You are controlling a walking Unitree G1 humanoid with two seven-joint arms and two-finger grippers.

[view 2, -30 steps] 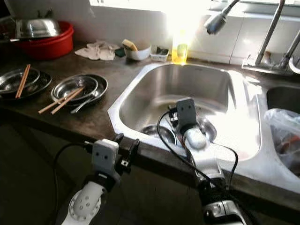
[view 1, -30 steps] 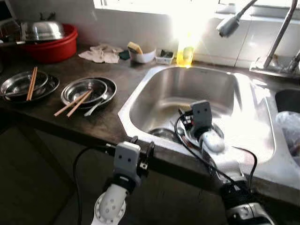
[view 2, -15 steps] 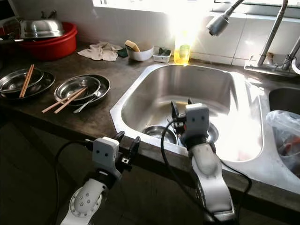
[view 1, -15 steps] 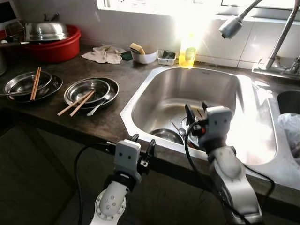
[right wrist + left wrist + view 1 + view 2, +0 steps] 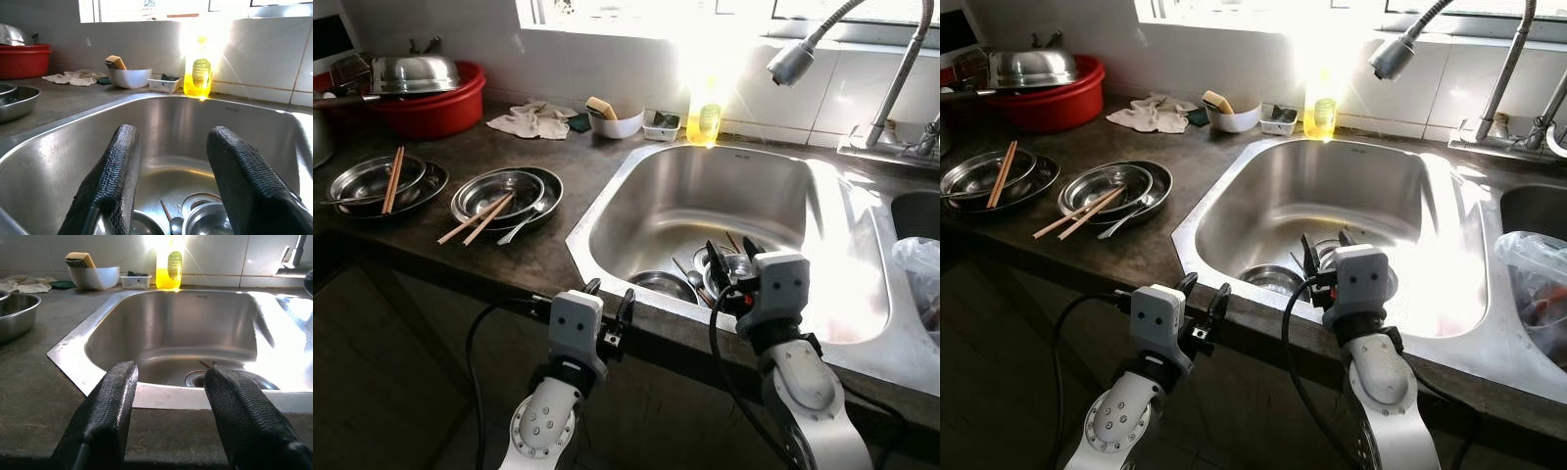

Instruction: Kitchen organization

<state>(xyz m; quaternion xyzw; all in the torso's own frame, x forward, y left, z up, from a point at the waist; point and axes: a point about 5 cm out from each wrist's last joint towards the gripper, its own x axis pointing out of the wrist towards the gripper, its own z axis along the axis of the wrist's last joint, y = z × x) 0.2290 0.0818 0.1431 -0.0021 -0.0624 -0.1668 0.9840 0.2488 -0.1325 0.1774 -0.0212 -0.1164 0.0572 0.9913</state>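
- The right tool (image 5: 732,257) hangs over the near rim of the sink (image 5: 636,171), fingers apart and empty, pointing in toward the basin.
- Down in the sink a small steel bowl (image 5: 663,285) sits at the near left of the basin, with more metal dishes (image 5: 208,219) and a spoon (image 5: 172,221) just beside it near the drain. These look unwashed and unsorted to me.
- The left tool (image 5: 609,305) waits at the near edge of the counter (image 5: 548,257), fingers (image 5: 105,406) spread and holding nothing, facing the sink.
- On the counter to the left, two sets of steel plates and bowls lie with chopsticks across them: the nearer stack (image 5: 506,193) also carries a spoon, and the farther stack (image 5: 374,182) sits well to its left.
- At the far left, a red basin (image 5: 435,108) holds a steel lid.
- Along the far wall stand a rag (image 5: 533,120), a white bowl with a sponge (image 5: 615,119), a small tray (image 5: 661,123) and a yellow soap bottle (image 5: 703,116).
- My reading: organizing is under way; the two sets on the counter are left to gather.
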